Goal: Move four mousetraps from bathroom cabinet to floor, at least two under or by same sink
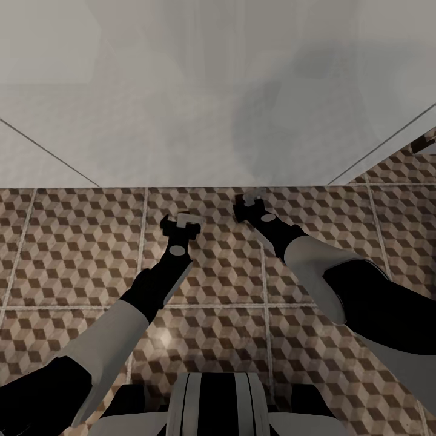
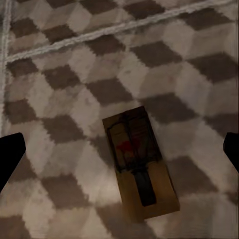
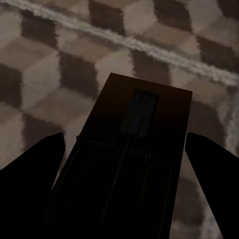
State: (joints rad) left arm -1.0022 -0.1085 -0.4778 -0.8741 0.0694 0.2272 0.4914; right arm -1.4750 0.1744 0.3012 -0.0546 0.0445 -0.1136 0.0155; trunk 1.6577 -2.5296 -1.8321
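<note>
The left gripper hangs low over the bathroom floor with its fingers spread wide. In the left wrist view its dark fingertips sit at the two edges of the picture, well apart. Under that gap lies a mousetrap, a small tan-wood board flat on the cube-patterned tiles, dark wire and a reddish spot at one end and a dark bar along the other. It touches neither finger.

The right gripper reaches further forward, close to the foot of the white sink unit. In the right wrist view its two dark fingers flank a second mousetrap, which lies dark and shadowed between them and runs out toward the tiles, wire showing faintly across its board. The fingers stand at its two long sides; I cannot tell whether they press on it or merely bracket it.

Pale grout lines cross the floor beneath both arms. The white unit rises as a broad pale face across the far half of the head view, meeting the tiles just beyond the grippers.
</note>
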